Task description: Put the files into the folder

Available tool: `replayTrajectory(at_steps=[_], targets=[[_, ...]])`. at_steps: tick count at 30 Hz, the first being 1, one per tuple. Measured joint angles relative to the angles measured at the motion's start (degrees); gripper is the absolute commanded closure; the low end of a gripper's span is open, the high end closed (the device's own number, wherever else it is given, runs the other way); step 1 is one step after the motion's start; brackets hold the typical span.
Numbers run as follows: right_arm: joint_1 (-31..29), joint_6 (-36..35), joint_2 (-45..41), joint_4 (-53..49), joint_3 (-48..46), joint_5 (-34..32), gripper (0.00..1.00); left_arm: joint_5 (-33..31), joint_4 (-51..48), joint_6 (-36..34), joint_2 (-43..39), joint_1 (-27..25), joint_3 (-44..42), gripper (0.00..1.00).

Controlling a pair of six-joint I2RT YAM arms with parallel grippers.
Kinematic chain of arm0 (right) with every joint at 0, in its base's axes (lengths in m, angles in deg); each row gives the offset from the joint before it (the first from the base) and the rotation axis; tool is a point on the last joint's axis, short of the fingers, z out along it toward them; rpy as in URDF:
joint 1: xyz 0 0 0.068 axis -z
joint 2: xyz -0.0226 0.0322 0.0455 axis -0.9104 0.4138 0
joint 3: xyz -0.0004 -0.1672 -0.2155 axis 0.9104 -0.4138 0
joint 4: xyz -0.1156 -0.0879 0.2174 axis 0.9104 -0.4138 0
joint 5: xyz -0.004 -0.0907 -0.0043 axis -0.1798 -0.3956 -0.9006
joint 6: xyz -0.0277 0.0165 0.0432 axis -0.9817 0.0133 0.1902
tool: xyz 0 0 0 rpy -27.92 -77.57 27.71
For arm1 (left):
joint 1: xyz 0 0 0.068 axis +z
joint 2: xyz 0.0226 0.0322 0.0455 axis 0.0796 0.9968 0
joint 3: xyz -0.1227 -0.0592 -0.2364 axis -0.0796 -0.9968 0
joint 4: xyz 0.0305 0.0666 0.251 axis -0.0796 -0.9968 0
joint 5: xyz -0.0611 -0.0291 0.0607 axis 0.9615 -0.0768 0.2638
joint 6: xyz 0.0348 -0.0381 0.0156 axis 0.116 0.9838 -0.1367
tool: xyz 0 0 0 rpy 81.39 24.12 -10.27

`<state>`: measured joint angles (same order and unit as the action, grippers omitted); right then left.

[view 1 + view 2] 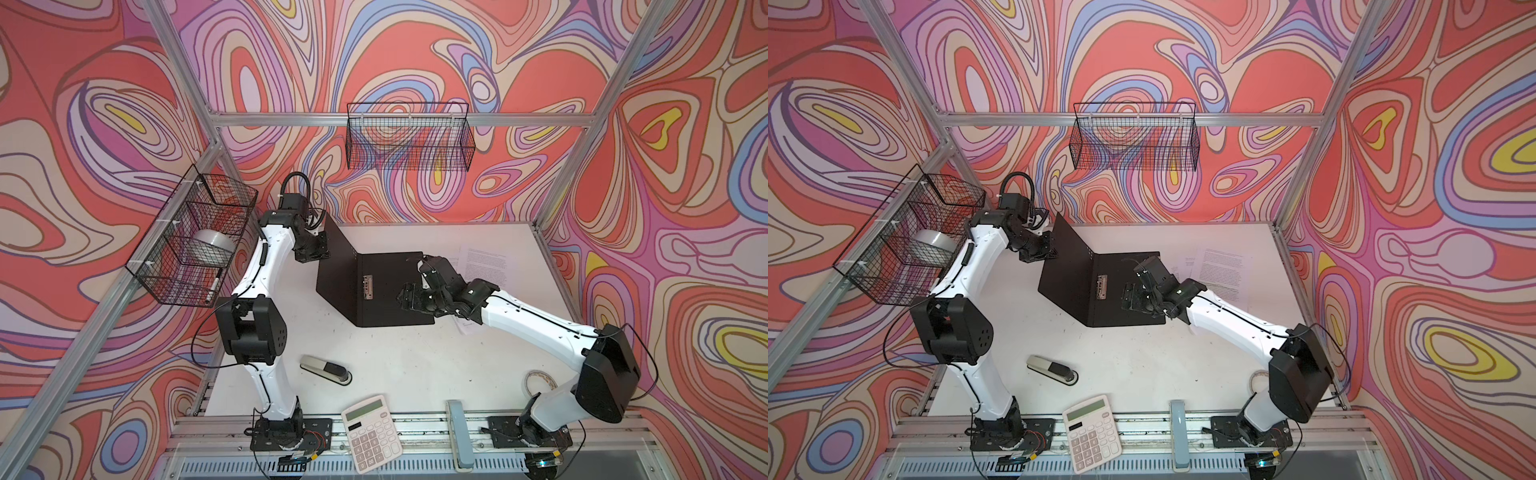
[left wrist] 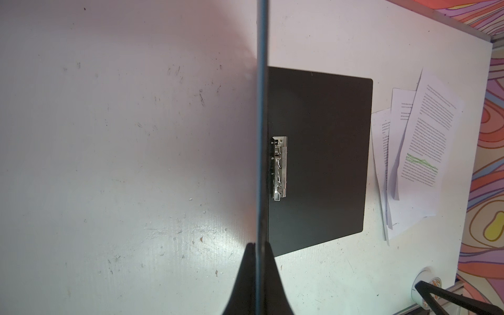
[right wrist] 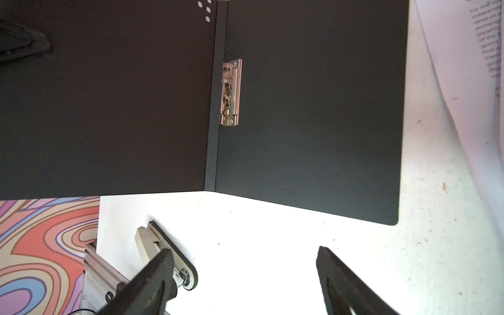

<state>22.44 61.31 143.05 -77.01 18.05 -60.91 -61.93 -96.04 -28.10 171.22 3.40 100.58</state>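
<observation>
Start with the table (image 1: 415, 365): white, scuffed, carrying everything. Find the folder (image 1: 382, 307) at mid-table, opened to an L, with the back cover flat, black inside up, and the front cover stood upright. Judge this as deliberate: leaves the inside bare and reachable for loading. Find the files (image 2: 425, 131) fanned flat on the table just beside the back cover's free edge, outside the folder, none yet loaded.

Pinches the front cover's upper edge with the left gripper (image 2: 260, 261), jaws pressed together on it; shows the cover edge-on as a thin line in the left wrist view. Hangs the right gripper (image 3: 244, 257) above the table by the folder, jaws spread wide, gripping nothing; probably staged to fetch the sheets. Locate the clip (image 2: 279, 167) on the back cover beside the spine.

Expect no view of the folder's outside beyond that thin edge. Cannot count the sheets: overlapped, and partly under the right arm (image 1: 532, 320) in both top views. Cannot read the clip's lever position. Cannot separate the right fingertips from the black cover in a top view
</observation>
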Motion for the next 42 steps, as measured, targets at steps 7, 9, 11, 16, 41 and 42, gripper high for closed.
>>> replayTrajectory(at_steps=[7,9,11,16,41,42], targets=[[0.00,-1.90,4.79,-1.42,3.67,-0.68,0.17,-0.66,-0.24,-2.91,0.00,1.79,0.00,0.77],[0.00,-2.54,6.16,-1.68,4.35,-0.79,0.17,-0.90,-0.26,-3.54,0.00,2.19,0.00,0.75],[0.00,-3.17,7.74,-1.70,5.16,-0.81,0.17,-1.01,-0.26,-4.04,0.00,2.58,-0.09,0.71],[0.00,-4.63,12.09,-1.14,7.50,-0.50,0.17,-1.07,-0.55,-5.07,0.00,3.45,-0.50,0.60],[1.03,-5.73,30.29,5.68,15.98,6.60,0.20,-1.55,-1.01,-8.26,-0.02,6.16,-1.53,0.36],[1.11,-5.70,30.80,5.97,16.57,7.06,0.21,-1.57,-1.03,-8.31,-0.02,6.36,-1.73,0.39]])
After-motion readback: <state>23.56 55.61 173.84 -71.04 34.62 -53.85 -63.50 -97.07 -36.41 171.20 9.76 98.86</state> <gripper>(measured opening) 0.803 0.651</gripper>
